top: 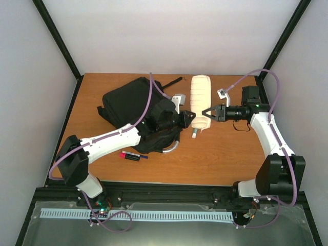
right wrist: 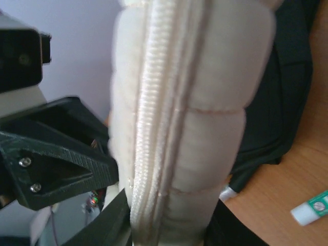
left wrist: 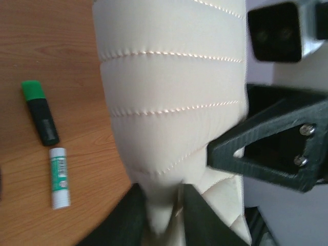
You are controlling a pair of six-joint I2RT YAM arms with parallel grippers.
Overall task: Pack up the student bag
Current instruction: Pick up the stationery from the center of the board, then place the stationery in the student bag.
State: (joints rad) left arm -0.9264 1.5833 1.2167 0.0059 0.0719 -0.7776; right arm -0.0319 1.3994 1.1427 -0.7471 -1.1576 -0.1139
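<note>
The student bag (top: pixel 130 102) lies flat on the table (top: pixel 225 159), back-left of centre, with the left forearm crossing over its near right corner. The left gripper (top: pixel 188 121) sits just off the bag's right edge, its fingers starting to open on the narrow lower end of the cream pencil pouch (top: pixel 201 92). And there's the right gripper (top: pixel 205 114) coming in from the opposite side, a finger on either flank of that same pouch. It looks clamped on, though the contact is blurred at the bottom edge of the right wrist view. So the pouch stands between the two grippers, lifted at an angle, and the bag is beyond it as seen from the right gripper.

Now the count: one bag, one pouch. One glue stick (left wrist: pixel 59 177) and one green-capped highlighter (left wrist: pixel 41 113) lie end to end on the table, just apart. One red-capped marker (top: pixel 132 156) lies near the bag's front edge.
</note>
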